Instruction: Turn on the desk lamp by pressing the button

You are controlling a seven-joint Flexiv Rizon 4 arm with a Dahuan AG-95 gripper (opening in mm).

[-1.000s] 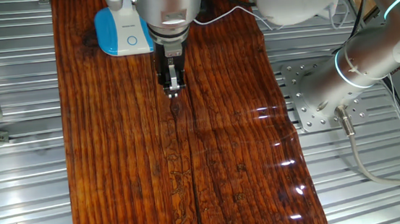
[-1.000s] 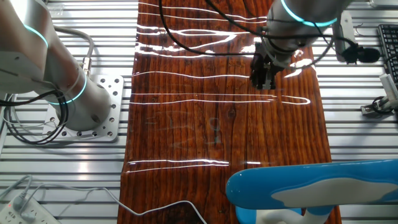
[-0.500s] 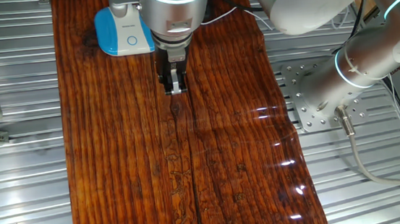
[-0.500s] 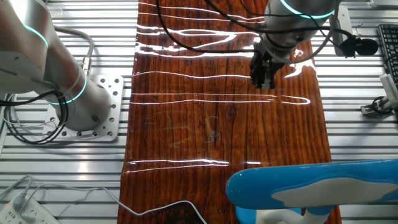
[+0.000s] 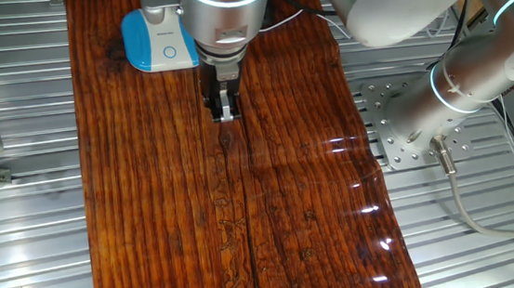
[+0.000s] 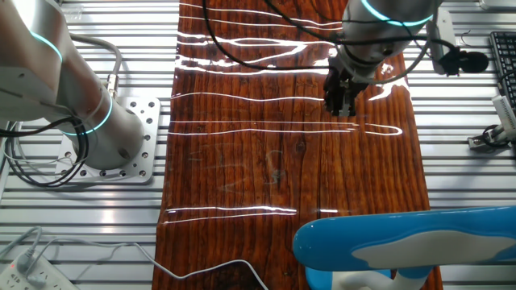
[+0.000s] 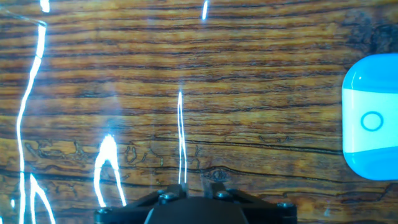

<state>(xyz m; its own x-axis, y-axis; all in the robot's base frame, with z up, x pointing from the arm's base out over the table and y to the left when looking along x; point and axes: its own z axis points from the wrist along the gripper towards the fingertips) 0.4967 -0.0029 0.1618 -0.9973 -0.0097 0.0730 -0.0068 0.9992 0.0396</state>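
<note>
Gripper [image 5: 223, 110] now steady | holds nothing, finger gap unclear | button [image 5: 170, 51] untouched at table's far-left | press still ahead

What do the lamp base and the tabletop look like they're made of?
The desk lamp base looks like smooth moulded plastic, blue and white with soft rounded corners and an even sheen. The table looks like dark reddish wood under glossy varnish: strong grain lines, and bright glare streaks in the hand view.
</note>
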